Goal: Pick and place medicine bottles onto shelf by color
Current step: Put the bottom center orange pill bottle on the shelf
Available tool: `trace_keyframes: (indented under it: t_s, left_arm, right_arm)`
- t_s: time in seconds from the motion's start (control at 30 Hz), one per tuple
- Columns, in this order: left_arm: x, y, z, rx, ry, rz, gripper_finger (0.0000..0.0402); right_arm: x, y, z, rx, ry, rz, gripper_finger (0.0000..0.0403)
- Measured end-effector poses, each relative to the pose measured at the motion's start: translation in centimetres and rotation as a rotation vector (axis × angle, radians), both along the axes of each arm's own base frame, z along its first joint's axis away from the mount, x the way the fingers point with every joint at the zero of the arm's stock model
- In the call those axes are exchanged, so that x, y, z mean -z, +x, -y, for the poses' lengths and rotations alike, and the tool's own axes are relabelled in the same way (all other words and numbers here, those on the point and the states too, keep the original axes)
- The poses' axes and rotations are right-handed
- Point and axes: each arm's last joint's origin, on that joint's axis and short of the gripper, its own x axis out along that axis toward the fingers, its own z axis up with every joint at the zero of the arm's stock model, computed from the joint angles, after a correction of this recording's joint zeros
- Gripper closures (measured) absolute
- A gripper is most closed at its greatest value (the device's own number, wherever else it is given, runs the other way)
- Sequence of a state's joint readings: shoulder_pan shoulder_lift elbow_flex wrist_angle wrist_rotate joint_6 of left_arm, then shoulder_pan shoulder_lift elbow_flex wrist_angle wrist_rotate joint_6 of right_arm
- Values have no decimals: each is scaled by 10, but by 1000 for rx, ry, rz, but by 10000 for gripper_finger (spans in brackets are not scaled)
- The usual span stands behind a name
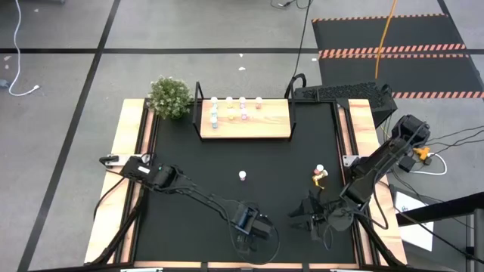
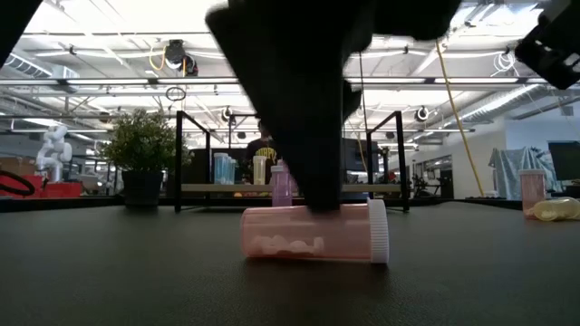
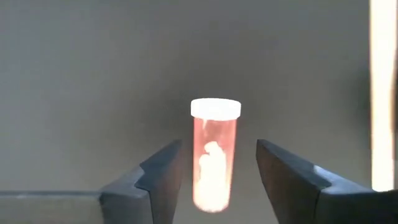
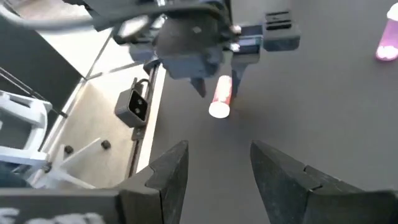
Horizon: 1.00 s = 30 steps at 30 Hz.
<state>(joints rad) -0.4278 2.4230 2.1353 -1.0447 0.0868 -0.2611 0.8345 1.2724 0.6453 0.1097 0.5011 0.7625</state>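
left pincer (image 3: 217,180) low, right pincer (image 4: 217,171) open

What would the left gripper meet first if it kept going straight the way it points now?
The pink bottle lying on its side on the table: it already sits between the left gripper's open fingers, seemingly not yet gripped.

There is one table (image 1: 197,174), one shelf (image 1: 265,125) and one plant (image 1: 169,96). There are two arms and two grippers, the left gripper (image 3: 219,149) and the right gripper (image 4: 219,146). Four medicine bottles are off the shelf: one lying pink bottle (image 2: 313,233), one mid-table bottle (image 1: 243,175), one standing pink bottle (image 1: 320,170) and one lying yellow bottle (image 1: 318,180). On the shelf there are roughly eight more, too small to count exactly.
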Motion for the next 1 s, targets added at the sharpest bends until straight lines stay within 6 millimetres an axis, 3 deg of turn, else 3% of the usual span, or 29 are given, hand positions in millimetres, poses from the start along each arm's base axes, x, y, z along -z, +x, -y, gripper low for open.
trace_keyframes:
  t_s: [0.17,0.5,0.7,0.83,1.0]
  left_arm:
    - [19,2,3,-22,15,-35,223]
    - [16,3,-1,-146,17,-32,300]
    - [16,6,-7,-173,14,-33,308]
    - [2,10,-23,-211,-3,-14,293]
    - [-39,15,-57,-249,-33,76,290]
  right_arm:
    - [0,-7,-5,72,59,12,234]
    - [-3,-18,-12,225,120,89,234]
    - [-7,-17,-14,222,147,124,234]
    - [-8,-17,-14,204,114,134,234]
    - [-7,-19,-9,208,47,120,234]
